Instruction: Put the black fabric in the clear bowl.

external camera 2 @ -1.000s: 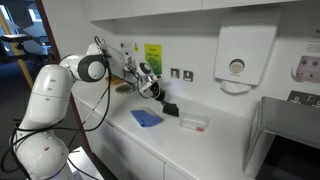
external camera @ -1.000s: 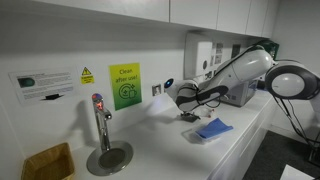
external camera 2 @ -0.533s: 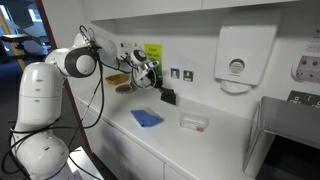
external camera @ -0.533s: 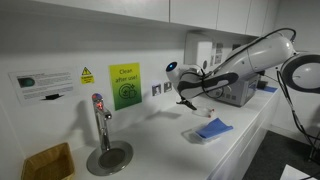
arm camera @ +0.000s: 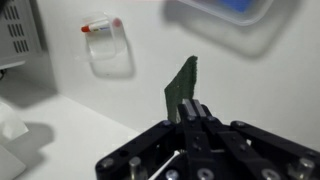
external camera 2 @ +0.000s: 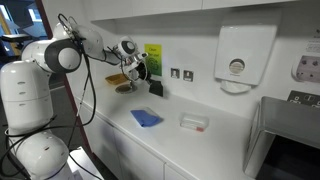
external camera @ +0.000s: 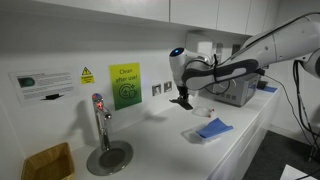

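Note:
My gripper (external camera: 183, 97) is shut on the black fabric (external camera: 185, 101) and holds it hanging well above the white counter. It also shows in an exterior view (external camera 2: 150, 84) with the fabric (external camera 2: 156, 89) dangling in front of the wall. In the wrist view the fabric (arm camera: 182, 88) hangs edge-on from the closed fingertips (arm camera: 190, 108). The clear bowl (external camera 2: 194, 122) sits on the counter to the side of the gripper, with a small red and white thing at it. In the wrist view the bowl (arm camera: 105, 52) lies above and to the left of the fabric.
A bright blue cloth (external camera: 213, 128) (external camera 2: 146, 118) (arm camera: 235, 5) lies near the counter's front edge. A tap (external camera: 99, 118) stands over a round sink (external camera: 108, 157). A paper dispenser (external camera 2: 236, 60) hangs on the wall. A grey appliance (arm camera: 15, 35) stands at the back.
My gripper has risen from the counter with the black fabric in it and has moved along the wall, away from the blue cloth and the clear bowl.

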### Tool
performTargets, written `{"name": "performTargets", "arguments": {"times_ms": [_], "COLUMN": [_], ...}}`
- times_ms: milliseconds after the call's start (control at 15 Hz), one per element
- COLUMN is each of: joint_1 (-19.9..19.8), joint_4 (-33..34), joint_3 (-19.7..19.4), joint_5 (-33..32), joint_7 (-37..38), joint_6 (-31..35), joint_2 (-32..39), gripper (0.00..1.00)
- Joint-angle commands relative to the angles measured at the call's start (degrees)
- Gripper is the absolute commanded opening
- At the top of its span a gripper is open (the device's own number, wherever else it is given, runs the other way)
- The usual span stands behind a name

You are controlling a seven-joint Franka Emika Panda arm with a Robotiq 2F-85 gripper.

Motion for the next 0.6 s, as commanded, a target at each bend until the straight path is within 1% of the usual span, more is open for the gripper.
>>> {"name": "performTargets", "arguments": {"times_ms": [0,67,333,533], "joint_1": [-1.16,-1.18,-1.41,-1.60], "joint_4": [-9.97,-11.58,-17.04,-20.60], "joint_3": [2.47,2.84,3.84,3.33], "joint_5": [7.68,9.41,14.77,20.31], "joint_7": [-5.06,-5.49,-7.50,-11.95], "joint_6": [4.75,5.30,4.02,3.64], "joint_2": [-9.93,-11.67,-19.41,-25.04], "gripper": [0.00,0.00,0.00,0.00]}}
